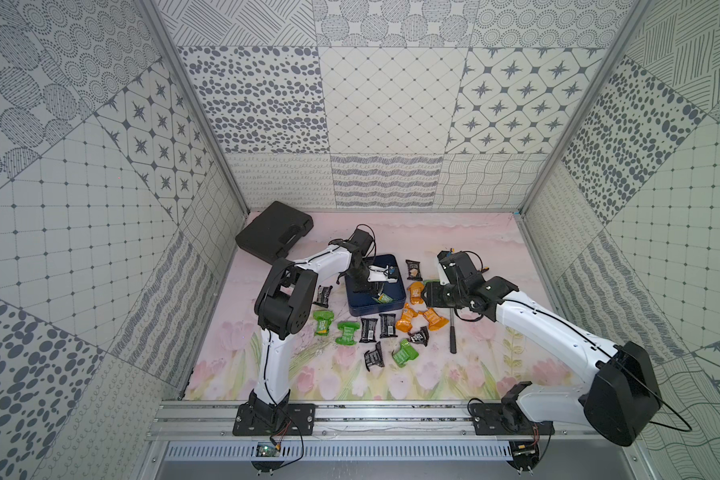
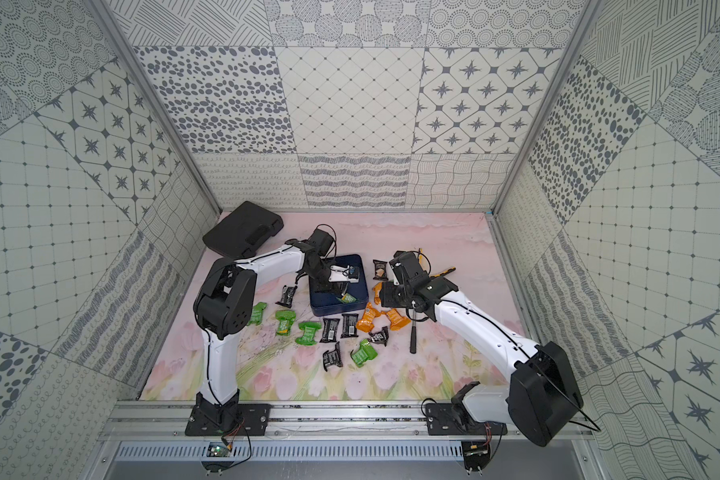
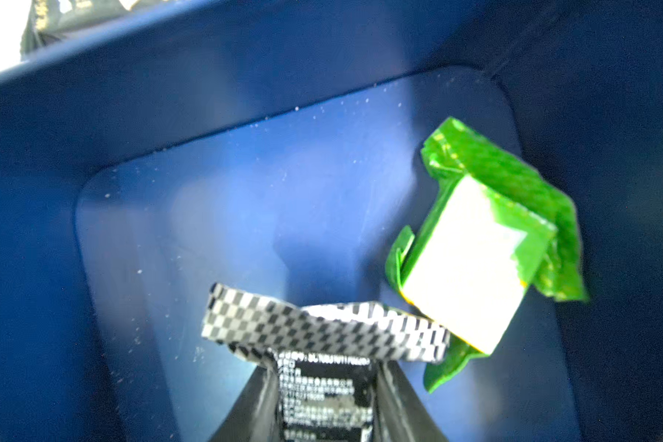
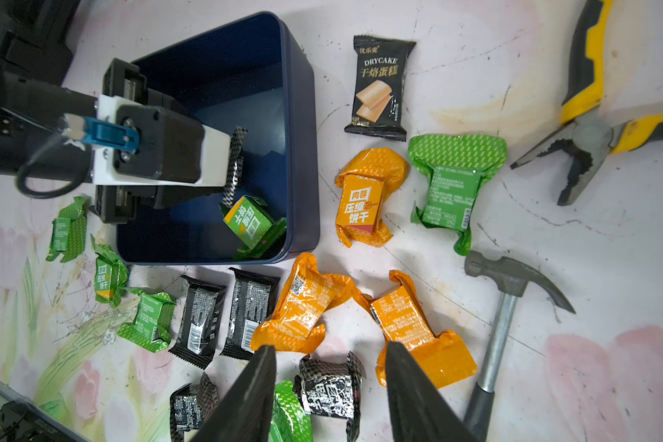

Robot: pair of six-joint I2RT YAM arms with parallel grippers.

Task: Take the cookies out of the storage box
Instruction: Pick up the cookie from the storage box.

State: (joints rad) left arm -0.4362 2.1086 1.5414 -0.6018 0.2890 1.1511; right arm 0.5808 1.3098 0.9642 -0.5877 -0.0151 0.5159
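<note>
Black packet (image 3: 324, 386) pinched in my left gripper (image 3: 326, 373); 1 green packet (image 3: 471, 264) left by the box's (image 3: 245, 95) 6 o'clock wall; right gripper (image 4: 330, 348) gapes empty

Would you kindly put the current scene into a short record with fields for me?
storage box: navy tin, two packets inside
left gripper: down in the box, shut on the black packet
green packet: loose on the box floor, beside the held one
right gripper: open, empty, above the table packets
table packets: many, green, orange and black, around the box
other items: hammer, pliers, black case
</note>
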